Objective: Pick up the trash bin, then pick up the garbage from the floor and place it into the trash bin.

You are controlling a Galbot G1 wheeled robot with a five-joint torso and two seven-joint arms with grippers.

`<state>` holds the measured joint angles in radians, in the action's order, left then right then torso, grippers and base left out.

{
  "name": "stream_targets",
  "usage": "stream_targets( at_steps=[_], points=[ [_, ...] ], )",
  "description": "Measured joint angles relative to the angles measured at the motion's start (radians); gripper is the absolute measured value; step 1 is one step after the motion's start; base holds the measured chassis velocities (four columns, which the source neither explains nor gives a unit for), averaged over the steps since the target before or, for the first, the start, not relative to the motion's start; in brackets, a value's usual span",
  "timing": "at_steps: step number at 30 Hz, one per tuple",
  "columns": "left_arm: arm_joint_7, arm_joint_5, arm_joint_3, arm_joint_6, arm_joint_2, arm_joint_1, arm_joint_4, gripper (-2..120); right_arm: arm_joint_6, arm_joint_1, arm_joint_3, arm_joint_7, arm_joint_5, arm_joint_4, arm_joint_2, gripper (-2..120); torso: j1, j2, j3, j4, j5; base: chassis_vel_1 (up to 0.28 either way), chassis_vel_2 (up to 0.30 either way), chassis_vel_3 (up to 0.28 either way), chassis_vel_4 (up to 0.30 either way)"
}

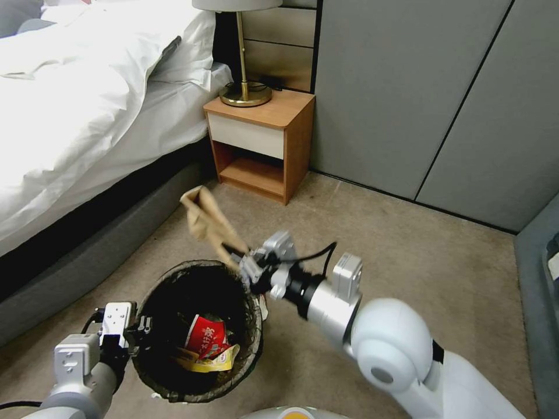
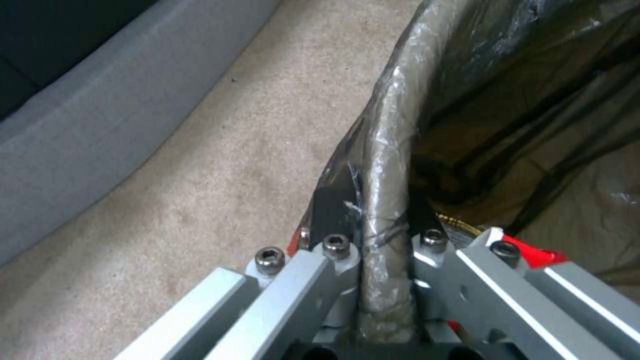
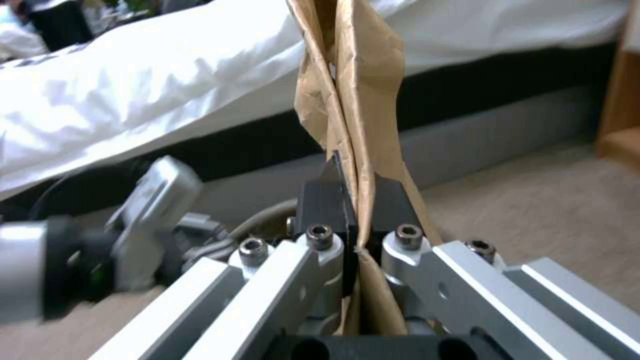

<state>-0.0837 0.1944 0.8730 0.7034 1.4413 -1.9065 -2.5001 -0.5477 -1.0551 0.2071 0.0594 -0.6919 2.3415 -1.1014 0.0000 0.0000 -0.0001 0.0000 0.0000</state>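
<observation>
Head view: right gripper [image 1: 249, 263] pinches brown bag [image 1: 207, 220], bag sticking up-left beyond its fingers, over bin's [image 1: 174, 387] far rim; left gripper [image 1: 138, 333] clamps left rim.

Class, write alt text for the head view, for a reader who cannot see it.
The right end effector holds a brown paper bag above the trash bin, which the left end effector grips by its rim.

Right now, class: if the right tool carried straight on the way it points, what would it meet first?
Probably the bed. The right tool, shut on the brown paper bag above the trash bin rim, points toward the bed's grey base; depth is unclear, but nothing else shows between.
</observation>
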Motion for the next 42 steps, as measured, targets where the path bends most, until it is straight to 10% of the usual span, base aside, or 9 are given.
stream_targets(
  at_steps=[12,42],
  points=[
    [0.002,-0.003,0.000,-0.001,0.004,-0.001,0.000,1,-0.001,-0.050,0.095,0.003,0.095,-0.040,0.007,0,0.000,0.000,0.000,0.0000,-0.0001,0.000,0.000,0.000,0.000],
    [0.001,0.003,0.000,-0.002,-0.001,0.003,0.000,1,0.040,-0.067,-0.021,0.025,0.051,0.065,0.037,100,0.000,0.000,0.000,0.0000,0.0000,0.000,0.000,0.000,0.000]
  ],
)
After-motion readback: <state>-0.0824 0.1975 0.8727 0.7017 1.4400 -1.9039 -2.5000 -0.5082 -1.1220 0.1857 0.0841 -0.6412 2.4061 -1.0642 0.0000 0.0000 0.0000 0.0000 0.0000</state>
